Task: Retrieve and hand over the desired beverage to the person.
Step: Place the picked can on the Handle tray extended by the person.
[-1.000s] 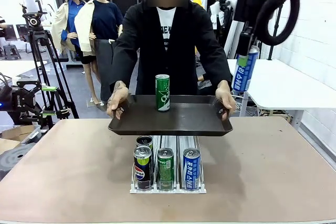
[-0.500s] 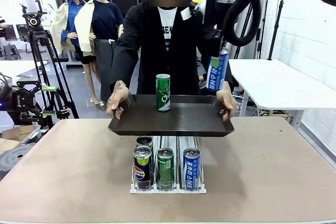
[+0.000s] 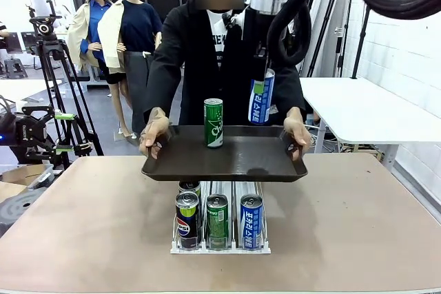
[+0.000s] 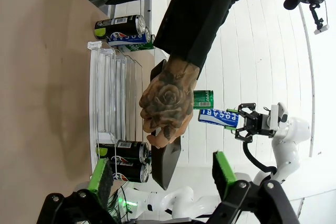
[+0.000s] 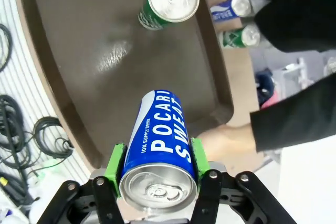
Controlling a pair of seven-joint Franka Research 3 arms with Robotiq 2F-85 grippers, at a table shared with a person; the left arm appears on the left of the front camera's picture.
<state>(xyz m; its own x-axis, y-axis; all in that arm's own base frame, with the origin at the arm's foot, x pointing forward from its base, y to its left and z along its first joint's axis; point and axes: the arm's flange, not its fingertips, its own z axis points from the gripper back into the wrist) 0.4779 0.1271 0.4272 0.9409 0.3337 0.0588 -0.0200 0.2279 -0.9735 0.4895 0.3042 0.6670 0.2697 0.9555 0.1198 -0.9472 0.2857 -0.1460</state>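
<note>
A: Front view: what has the right gripper (image 3: 262,77) got?
B: Its jaws pinch a blue Pocari Sweat can (image 3: 261,96), hanging upright above the right part of the dark tray (image 3: 186,160). The right wrist view shows the green pads pressed on both sides of that can.
A: And the tray?
B: The person (image 3: 207,53) holds it by both ends, above the surface (image 3: 83,225). A green can (image 3: 213,122) stands on it near the middle, well left of the blue one.
A: Below the tray?
B: A clear rack (image 3: 220,242) with a Pepsi can (image 3: 187,219), a green rack can (image 3: 218,220) and a blue rack can (image 3: 251,221) at its front.
A: The left gripper (image 4: 160,177)?
B: In the left wrist view its jaws are spread, gripping nothing.
</note>
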